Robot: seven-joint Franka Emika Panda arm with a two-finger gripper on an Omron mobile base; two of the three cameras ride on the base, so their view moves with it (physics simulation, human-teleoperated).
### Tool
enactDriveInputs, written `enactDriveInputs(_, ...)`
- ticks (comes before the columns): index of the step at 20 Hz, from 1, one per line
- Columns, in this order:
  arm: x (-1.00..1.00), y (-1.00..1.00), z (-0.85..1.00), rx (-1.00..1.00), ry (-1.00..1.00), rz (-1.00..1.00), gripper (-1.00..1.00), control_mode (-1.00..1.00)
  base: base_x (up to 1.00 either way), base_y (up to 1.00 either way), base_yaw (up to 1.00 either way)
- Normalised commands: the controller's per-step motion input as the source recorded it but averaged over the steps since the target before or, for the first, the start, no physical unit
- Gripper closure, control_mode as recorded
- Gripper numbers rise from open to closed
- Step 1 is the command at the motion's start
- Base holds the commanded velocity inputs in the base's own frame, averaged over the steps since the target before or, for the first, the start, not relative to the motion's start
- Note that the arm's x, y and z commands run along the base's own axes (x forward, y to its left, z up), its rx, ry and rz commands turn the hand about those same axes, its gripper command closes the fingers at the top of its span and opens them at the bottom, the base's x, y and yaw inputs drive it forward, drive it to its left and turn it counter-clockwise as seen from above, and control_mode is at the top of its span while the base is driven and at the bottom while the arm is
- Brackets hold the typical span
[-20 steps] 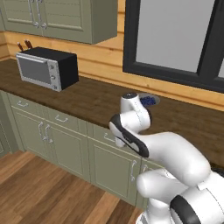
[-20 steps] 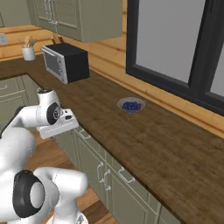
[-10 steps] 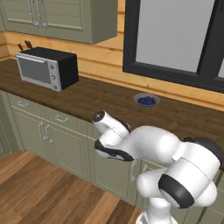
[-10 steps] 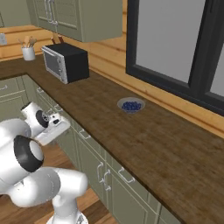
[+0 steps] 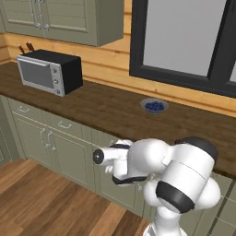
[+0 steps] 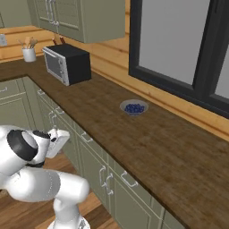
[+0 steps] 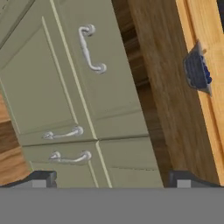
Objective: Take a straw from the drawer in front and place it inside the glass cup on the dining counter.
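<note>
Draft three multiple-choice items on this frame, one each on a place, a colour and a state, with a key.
1. Where does the bowl of blueberries sit?
A. on the wood floor
B. on the dark wood counter below the window
C. on top of the microwave

2. What colour are the cabinet fronts under the counter?
A. sage green
B. white
C. red

3. How is the drawer that the gripper faces?
A. pulled fully out
B. removed
C. shut, flush with the cabinet front

Key: 1 B, it rests on the countertop under the window frame. 2 A, all doors and drawers are pale green. 3 C, the hand view shows its front and silver handle level with the neighbouring doors.
</note>
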Motion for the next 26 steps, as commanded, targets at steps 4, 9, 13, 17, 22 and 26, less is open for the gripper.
enactDriveInputs(4, 0.58, 0.30, -0.03, -0.02, -0.01, -0.07, -1.00, -1.00, 0.00, 0.00, 0.00)
enactDriveInputs(9, 0.51, 0.78, 0.00, -0.06, 0.00, -0.24, -1.00, -1.00, 0.00, 0.00, 0.00)
enactDriveInputs(13, 0.25, 0.45, -0.05, -0.08, 0.00, -0.27, -1.00, -1.00, 0.00, 0.00, 0.00)
enactDriveInputs(17, 0.11, 0.00, -0.28, -0.16, 0.00, -0.14, -1.00, -1.00, 0.00, 0.00, 0.00)
enactDriveInputs(22, 0.14, -0.16, -0.11, -0.17, 0.00, -0.02, -1.00, -1.00, 0.00, 0.00, 0.00)
enactDriveInputs(26, 0.04, -0.28, 0.00, -0.10, 0.00, 0.00, -1.00, -1.00, 0.00, 0.00, 0.00)
